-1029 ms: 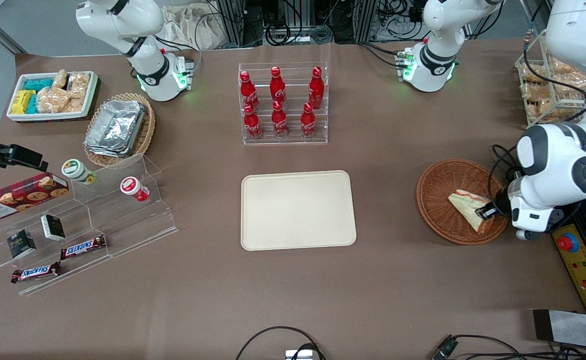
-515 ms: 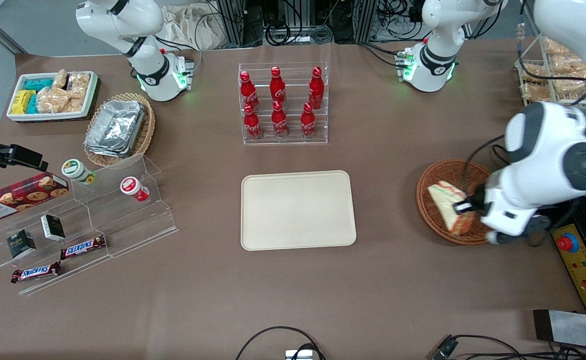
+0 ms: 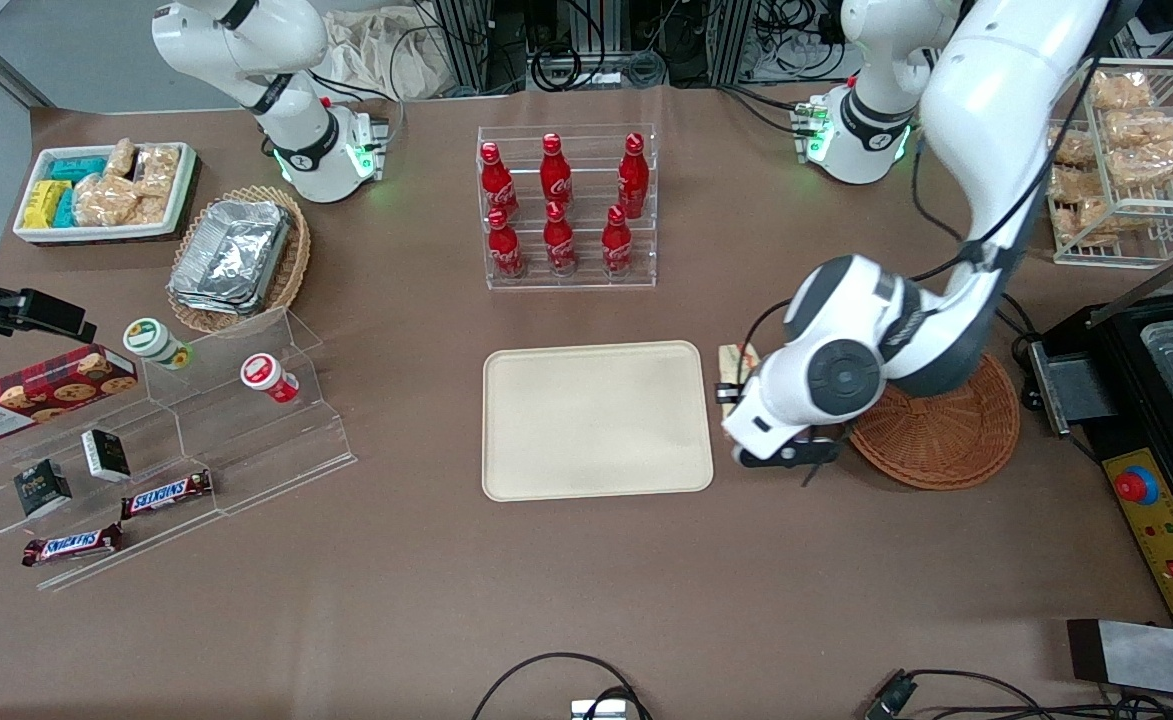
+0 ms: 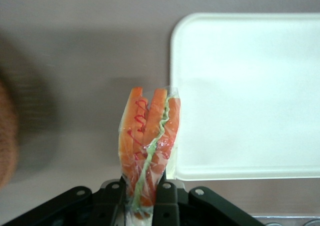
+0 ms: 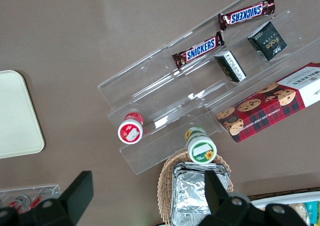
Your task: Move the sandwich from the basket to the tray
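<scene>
My left gripper (image 3: 731, 385) (image 4: 143, 193) is shut on the sandwich (image 4: 148, 146), a wrapped wedge with orange-red filling stripes and a green strip. It hangs in the air over the table between the basket and the tray, just off the tray's edge. In the front view only a sliver of the sandwich (image 3: 736, 358) shows past the wrist. The cream tray (image 3: 596, 420) (image 4: 250, 96) lies flat in the middle of the table with nothing on it. The reddish-brown basket (image 3: 946, 430) sits toward the working arm's end, partly covered by the arm.
A clear rack of red cola bottles (image 3: 566, 205) stands farther from the front camera than the tray. A wire rack of bagged snacks (image 3: 1126, 150) and a black machine (image 3: 1156, 400) stand at the working arm's end. An acrylic shelf with snacks (image 3: 146, 450) lies toward the parked arm's end.
The left gripper has lifted the sandwich out of the basket and carried it sideways toward the tray. The basket now holds nothing that shows.
</scene>
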Available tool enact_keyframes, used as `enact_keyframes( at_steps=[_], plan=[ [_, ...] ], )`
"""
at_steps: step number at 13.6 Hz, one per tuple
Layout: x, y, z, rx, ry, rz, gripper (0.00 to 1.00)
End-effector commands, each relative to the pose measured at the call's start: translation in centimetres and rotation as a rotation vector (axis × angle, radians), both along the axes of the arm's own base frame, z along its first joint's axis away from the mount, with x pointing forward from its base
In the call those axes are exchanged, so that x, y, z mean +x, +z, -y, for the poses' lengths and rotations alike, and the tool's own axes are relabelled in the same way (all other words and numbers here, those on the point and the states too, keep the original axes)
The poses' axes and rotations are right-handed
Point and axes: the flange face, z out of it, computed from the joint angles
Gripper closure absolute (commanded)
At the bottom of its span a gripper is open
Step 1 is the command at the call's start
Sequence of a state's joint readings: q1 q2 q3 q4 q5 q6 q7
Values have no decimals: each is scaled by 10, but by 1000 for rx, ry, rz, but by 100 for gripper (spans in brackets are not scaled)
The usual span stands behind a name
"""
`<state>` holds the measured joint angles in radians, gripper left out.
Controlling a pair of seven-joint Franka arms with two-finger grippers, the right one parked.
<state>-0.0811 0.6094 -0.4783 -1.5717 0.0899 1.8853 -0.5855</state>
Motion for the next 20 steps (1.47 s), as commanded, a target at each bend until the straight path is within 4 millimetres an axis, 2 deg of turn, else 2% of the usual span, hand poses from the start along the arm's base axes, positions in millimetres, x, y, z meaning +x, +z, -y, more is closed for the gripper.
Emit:
enact_keyframes(
  at_steps=[1,3,4,6,7,8,11,13,15,17,18,20],
  plan=[
    [-5,-22,40,-2,11,12,100],
    [-15,-46,55,2,-4,-20,100],
    [-23,-59,65,6,-21,-35,95],
    [-26,-71,66,13,-24,-52,24],
    [-24,-72,64,14,-20,-51,0],
    [-19,-68,62,13,-13,-43,0],
    [6,-28,60,-16,14,22,0],
    [14,-1,52,-6,34,34,0],
    [30,45,21,18,75,56,0],
    [37,88,-29,38,136,73,0],
    [28,105,-43,54,144,96,0],
    [-2,127,-78,96,161,139,0]
  ],
)
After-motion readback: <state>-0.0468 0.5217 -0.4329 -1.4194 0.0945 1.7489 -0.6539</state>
